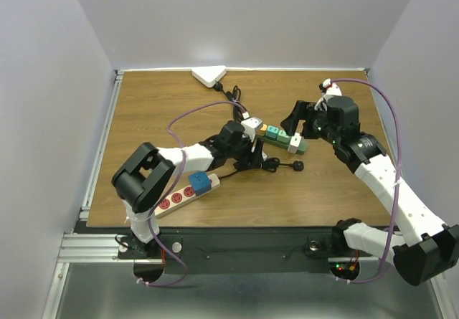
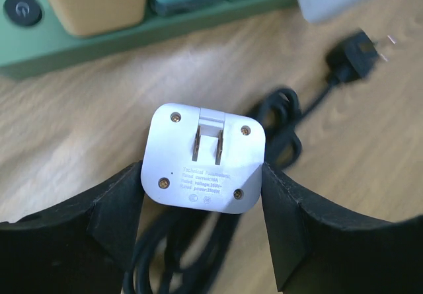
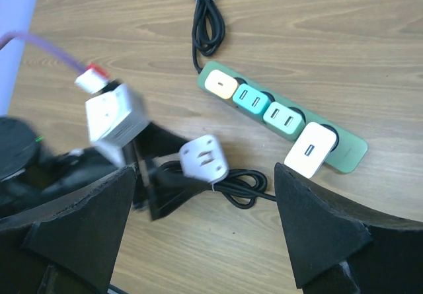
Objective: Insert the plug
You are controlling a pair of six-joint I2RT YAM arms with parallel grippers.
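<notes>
Left gripper point(image 2: 201, 175) jaws are seen pressed on both flanks of the white plug point(image 2: 201, 162), held over the black cable point(image 2: 281, 119) near the green strip point(image 3: 350, 150). Right gripper point(image 3: 205, 174) gapes wide, empty. Plug is judged light, rigid, smooth; best taken by flat flanks, prongs kept clear. Four adapter cubes point(image 3: 284, 119) are seated in green strip; white strip point(image 1: 172, 200) carries blue cube point(image 1: 203, 182).

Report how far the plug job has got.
Done: the left gripper is at the white plug. In hand: its fingers touch both sides of the plug, whose prongs face the wrist camera. Left: carrying it to the green power strip and pushing it in; it isn't plugged in yet. The right gripper hovers open above the strip.
</notes>
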